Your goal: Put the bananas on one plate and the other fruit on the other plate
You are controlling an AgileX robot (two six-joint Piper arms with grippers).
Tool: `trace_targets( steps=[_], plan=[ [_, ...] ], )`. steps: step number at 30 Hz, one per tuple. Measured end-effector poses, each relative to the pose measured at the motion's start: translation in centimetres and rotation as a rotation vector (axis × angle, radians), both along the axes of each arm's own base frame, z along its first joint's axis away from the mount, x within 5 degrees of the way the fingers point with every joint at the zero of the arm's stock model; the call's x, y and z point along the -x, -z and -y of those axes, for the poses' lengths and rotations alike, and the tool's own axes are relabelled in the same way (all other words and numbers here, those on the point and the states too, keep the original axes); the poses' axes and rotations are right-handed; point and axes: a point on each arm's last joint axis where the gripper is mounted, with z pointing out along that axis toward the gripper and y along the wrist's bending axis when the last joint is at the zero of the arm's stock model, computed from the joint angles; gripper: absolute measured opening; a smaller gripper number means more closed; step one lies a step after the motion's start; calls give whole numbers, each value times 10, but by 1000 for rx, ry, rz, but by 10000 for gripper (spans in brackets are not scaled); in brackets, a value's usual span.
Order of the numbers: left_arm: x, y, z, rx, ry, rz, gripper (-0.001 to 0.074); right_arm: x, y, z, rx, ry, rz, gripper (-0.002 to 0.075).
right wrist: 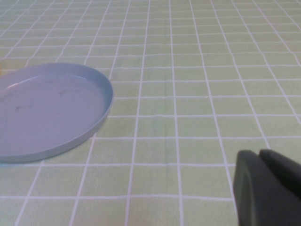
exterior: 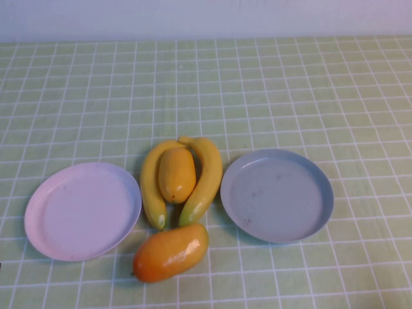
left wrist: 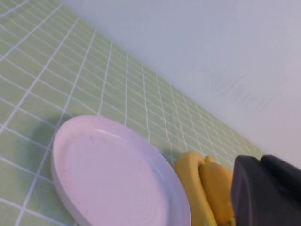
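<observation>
Two bananas [exterior: 151,187] [exterior: 205,177] lie on the table between the plates, curving around a yellow-orange mango-like fruit [exterior: 176,174]. A deeper orange fruit [exterior: 171,252] lies just in front of them. The pink plate [exterior: 82,210] at the left and the grey-blue plate [exterior: 277,194] at the right hold nothing. Neither gripper shows in the high view. My left gripper [left wrist: 261,162] is shut and empty, well above the table near the pink plate [left wrist: 113,174], with a banana [left wrist: 190,183] and the yellow-orange fruit [left wrist: 217,188] beyond. My right gripper [right wrist: 258,155] is shut and empty, to the side of the grey-blue plate [right wrist: 47,110].
A green cloth with a white grid [exterior: 270,90] covers the table. A pale wall [exterior: 206,16] runs along the far edge.
</observation>
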Motion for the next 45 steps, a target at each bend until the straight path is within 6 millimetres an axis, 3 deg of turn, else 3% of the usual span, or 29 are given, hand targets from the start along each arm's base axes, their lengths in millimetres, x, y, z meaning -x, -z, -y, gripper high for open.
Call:
trace_targets(
  steps=[3, 6, 14, 21, 28, 34, 45],
  plan=[
    [1, -4, 2, 14, 19, -8, -5, 0, 0, 0, 0, 0, 0, -15],
    [4, -23, 7, 6, 77, -30, -5, 0, 0, 0, 0, 0, 0, -15],
    [-10, -71, 24, -178, 319, -338, -5, 0, 0, 0, 0, 0, 0, -15],
    [-51, -103, 32, -360, 499, -513, -5, 0, 0, 0, 0, 0, 0, -15],
    [-108, -110, 40, -521, 679, -609, -5, 0, 0, 0, 0, 0, 0, -15],
    [-140, -111, 78, -690, 882, -636, -5, 0, 0, 0, 0, 0, 0, -15],
    [-161, -94, 164, -972, 1132, -651, -5, 0, 0, 0, 0, 0, 0, -15]
  ],
)
